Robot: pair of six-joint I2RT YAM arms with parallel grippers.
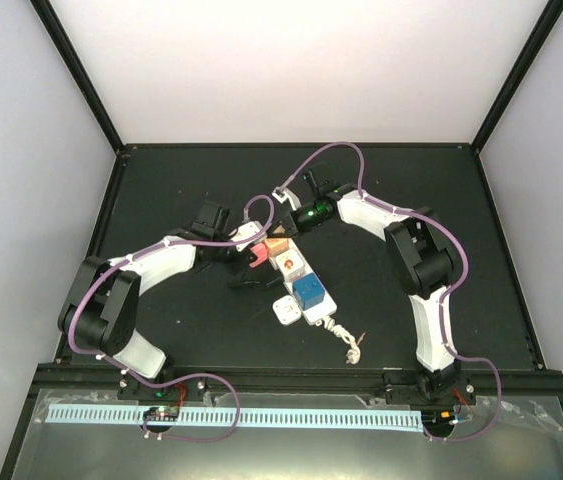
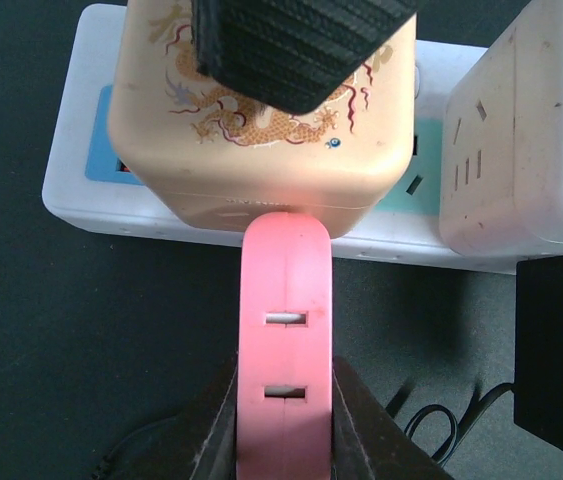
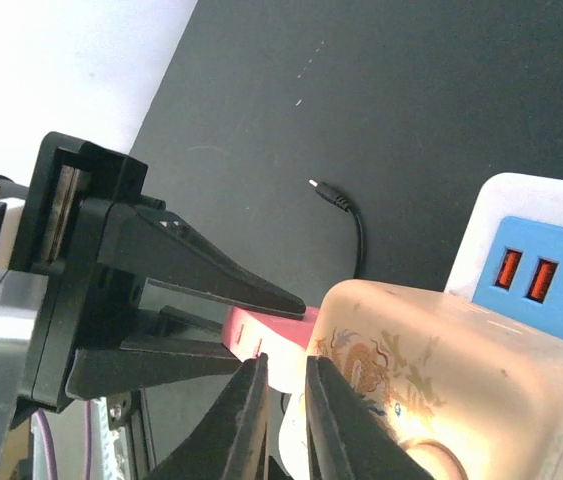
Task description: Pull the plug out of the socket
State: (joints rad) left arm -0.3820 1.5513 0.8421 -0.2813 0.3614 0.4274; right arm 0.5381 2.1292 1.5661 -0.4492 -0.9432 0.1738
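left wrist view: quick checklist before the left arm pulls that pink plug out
1. Left gripper clamped on both sides of the pink plug: ok.
2. Plug seated against the side of the beige adapter: ok.
3. Right gripper bearing down on the adapter's top to brace it: no, judging by the left wrist view.
4. Adapter firmly seated on the power strip: cannot tell, the joint is hidden.
5. Thin black cable on the mat beside the left fingers, clear of the pull path: cannot tell.
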